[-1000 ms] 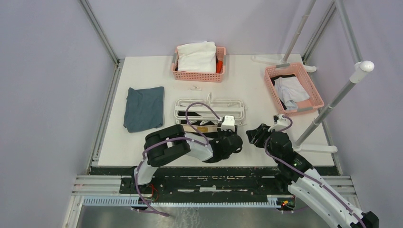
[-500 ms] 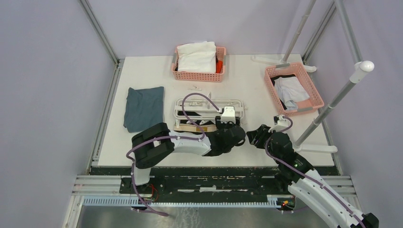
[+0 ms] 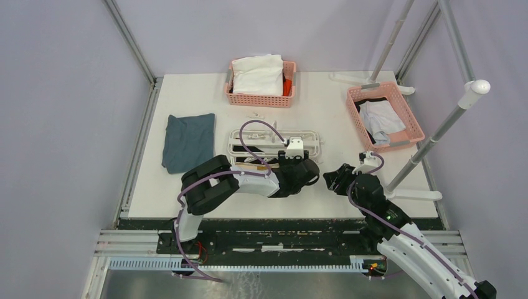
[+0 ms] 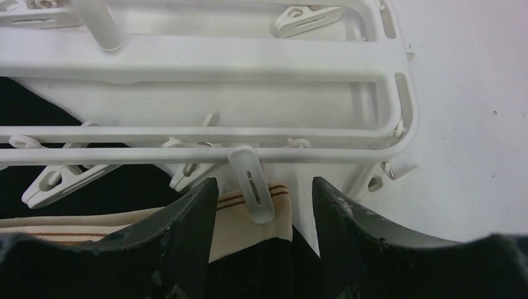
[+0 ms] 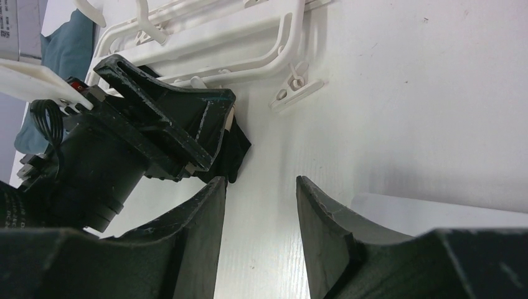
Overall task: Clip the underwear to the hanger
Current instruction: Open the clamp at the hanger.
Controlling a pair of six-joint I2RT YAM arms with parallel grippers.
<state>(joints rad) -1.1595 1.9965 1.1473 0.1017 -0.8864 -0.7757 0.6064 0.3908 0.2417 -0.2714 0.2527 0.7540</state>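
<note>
While the hanger (image 4: 205, 59) lies flat on the counter (image 3: 324, 112), the underwear (image 4: 240, 224) sits at its near rail, black fabric partly under the frame and the tan waistband toward the arms. The left end effector (image 4: 263, 187) hangs low there, fingers spread to either side of one clip (image 4: 252, 184) lying over the waistband's corner. Whether that clip bites the fabric, I can't quite tell. The right end effector (image 5: 260, 184), also spread and holding nothing, hovers just beside it over the counter.

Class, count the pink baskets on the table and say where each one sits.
2: one pink basket at the far middle, a second pink basket by the right edge.
</note>
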